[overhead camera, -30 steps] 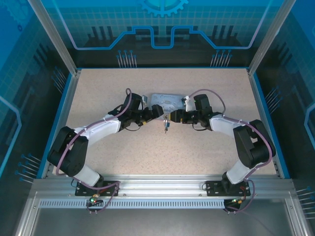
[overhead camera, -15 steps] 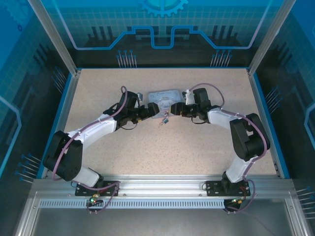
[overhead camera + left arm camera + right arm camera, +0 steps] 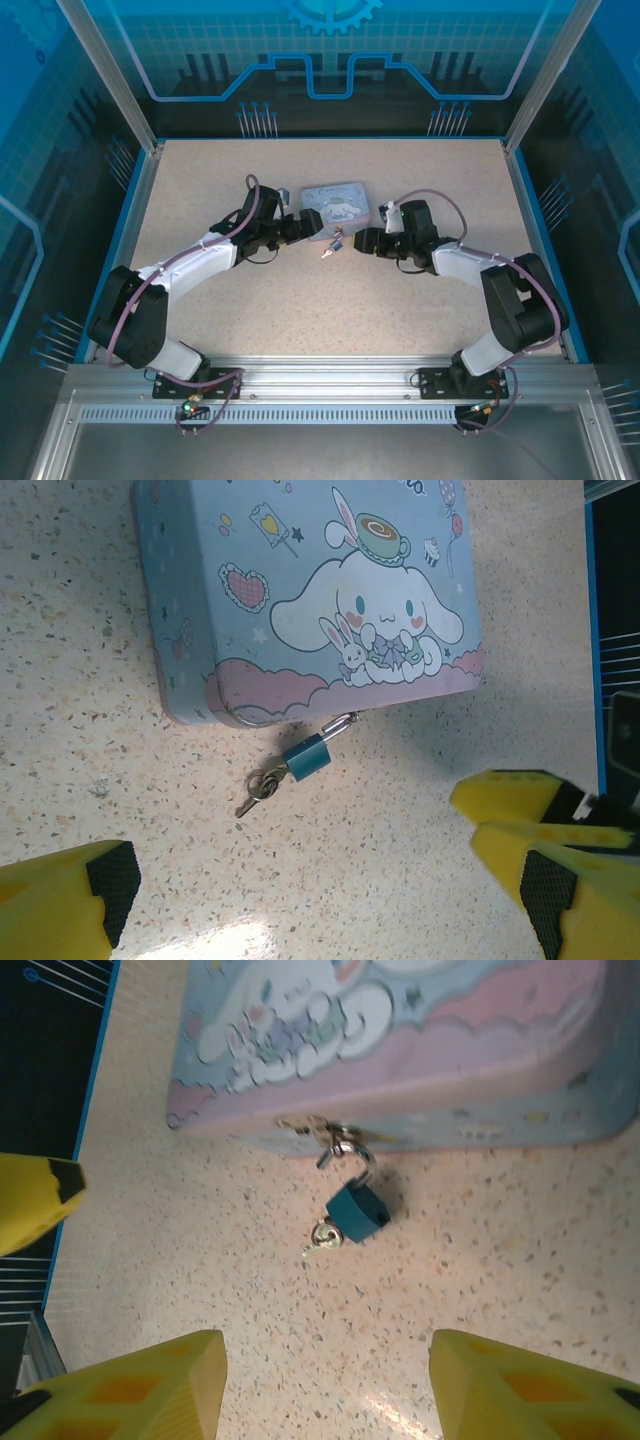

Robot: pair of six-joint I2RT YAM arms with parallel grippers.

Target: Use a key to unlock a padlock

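A: The fingers [image 3: 60, 905] of the left gripper [image 3: 330, 890] are seen spread wide in the left wrist view, and nothing is held between them.

B: And the right gripper [image 3: 325, 1385]?

A: Its yellow fingers are seen well apart in the right wrist view. Nothing is gripped, and bare table [image 3: 480, 1270] is seen between them.

B: Where is the padlock [image 3: 305, 757] found?

A: It lies on the table just beside the front wall of the pastel tin [image 3: 300, 580]. It sits between the two grippers and is touched by neither.

B: What is added by the right wrist view?

A: The shackle [image 3: 355, 1155] is shown hooked through the tin's hasp [image 3: 300, 1125]; whether it is latched cannot be told. The key [image 3: 322, 1238] is seen touching the padlock's lower end.

B: And by the left wrist view?

A: The long-eared cartoon figure on the lid is shown in full, and a small ring on the key can be made out.

B: And from above?

A: The left arm [image 3: 200, 260] and the right arm [image 3: 460, 260] are seen reaching in from either side of the tin. The padlock is reduced to a speck at the tin's near edge.
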